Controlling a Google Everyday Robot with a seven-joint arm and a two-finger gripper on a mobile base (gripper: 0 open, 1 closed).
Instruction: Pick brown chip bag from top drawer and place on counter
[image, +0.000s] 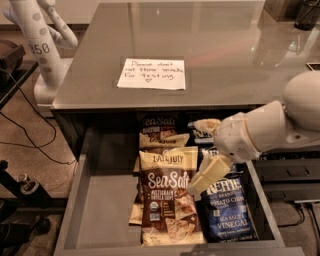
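Camera view shows the cream two-finger gripper (194, 156) hanging over the wide grey metal top drawer (102, 210), its jaws spread apart and gripping nothing. Just below its lower finger, slightly left, the dark brown Sea Salt chip bag (167, 207) lies flat on the drawer floor. To the gripper's lower right lies a blue Kettle chip bag (227, 212). Beyond the gripper stretches the glossy grey counter (225, 60), bearing a white handwritten paper note (151, 74).
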